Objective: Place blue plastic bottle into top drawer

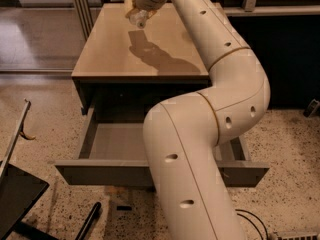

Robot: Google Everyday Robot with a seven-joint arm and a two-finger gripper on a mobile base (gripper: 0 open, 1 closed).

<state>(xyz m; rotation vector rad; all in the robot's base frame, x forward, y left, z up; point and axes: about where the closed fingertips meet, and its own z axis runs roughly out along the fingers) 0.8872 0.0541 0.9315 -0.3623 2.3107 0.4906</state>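
Note:
My gripper (134, 8) hangs over the far left part of the tan table top (115, 54), at the end of the long white arm (220, 84). It is shut on the blue plastic bottle (137, 17), a small clear bottle held just above the table, with its shadow on the wood below. The top drawer (100, 174) is pulled out wide under the table's near edge. Its grey inside shows on the left and nothing lies in the part I can see. The arm hides the drawer's middle and right.
A black frame (17, 199) stands on the speckled floor at the lower left. A cable (250, 218) lies at the lower right. Metal posts (80, 9) rise behind the table's left side, and a dark wall (290, 59) runs along the right.

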